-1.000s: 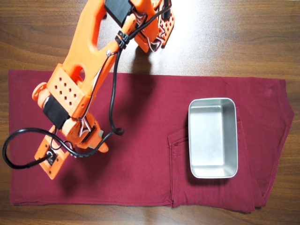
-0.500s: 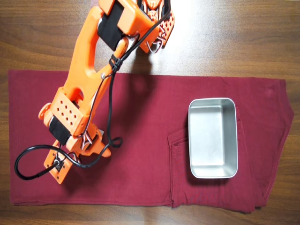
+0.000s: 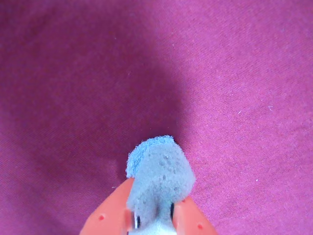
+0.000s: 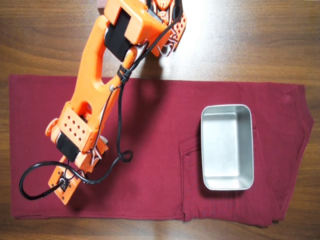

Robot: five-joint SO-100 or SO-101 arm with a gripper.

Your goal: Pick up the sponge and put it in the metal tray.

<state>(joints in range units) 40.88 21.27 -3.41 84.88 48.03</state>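
Between your orange two-finger gripper's [image 3: 152, 215] jaws, the small grey-blue foam sponge [image 3: 160, 178] is sitting pinched, bulging past the tips above the maroon cloth [image 3: 73, 88]. That soft foam could be slipping free if you are swinging fast toward the shiny silver rectangular metal tray [image 4: 227, 186], well apart at right. Your orange arm [image 4: 92, 95] is reaching down-left in the overhead view.

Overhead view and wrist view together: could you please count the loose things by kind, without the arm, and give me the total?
Small grey-blue foam sponge, held between the orange jaws: 1
Shiny silver rectangular metal tray, empty: 1
Dark red cloth spread on the wooden table: 1
Total: 3
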